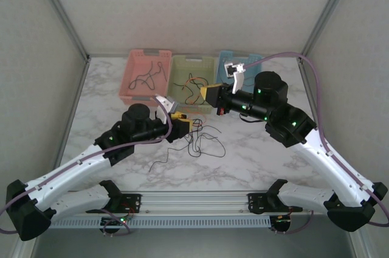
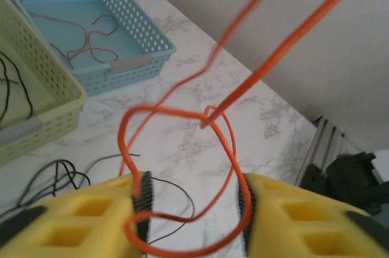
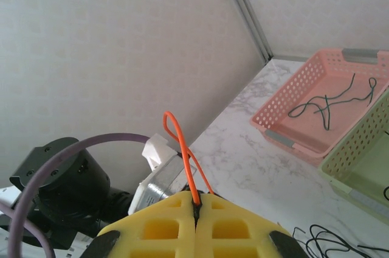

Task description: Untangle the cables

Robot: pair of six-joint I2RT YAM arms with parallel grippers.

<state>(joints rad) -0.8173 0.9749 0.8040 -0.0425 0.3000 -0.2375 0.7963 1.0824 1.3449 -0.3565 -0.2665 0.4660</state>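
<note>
The right gripper (image 3: 197, 204) has its yellow foam-padded fingers pressed together on a thin orange cable (image 3: 188, 170), which comes up out of the seam between them and bends into a narrow loop above. In the top view this gripper hangs over the near rim of the pale green perforated plastic basket (image 1: 177, 63), the middle one of three baskets in a row at the far edge of the white marble-patterned table (image 1: 261, 154).

The left gripper (image 2: 193, 206) is just near and left of it, lower but well above the table. Its yellow fingers stand partly spread. A rounded loop of the orange cable lies in the gap, running close along both dark inner pads; whether they press it I cannot tell. From the loop two orange strands rise to the far right.

A loose tangle of thin black cables (image 1: 203, 139) lies on the table just right of and near to the left gripper, near the middle of the table.

The pink perforated plastic basket (image 1: 129, 78) on the far left holds a few dark cables (image 1: 149, 75). The green basket holds black cables (image 1: 193, 84). The light blue perforated plastic basket (image 2: 152, 33) on the far right holds thin red-brown cables (image 2: 88, 42)
</note>
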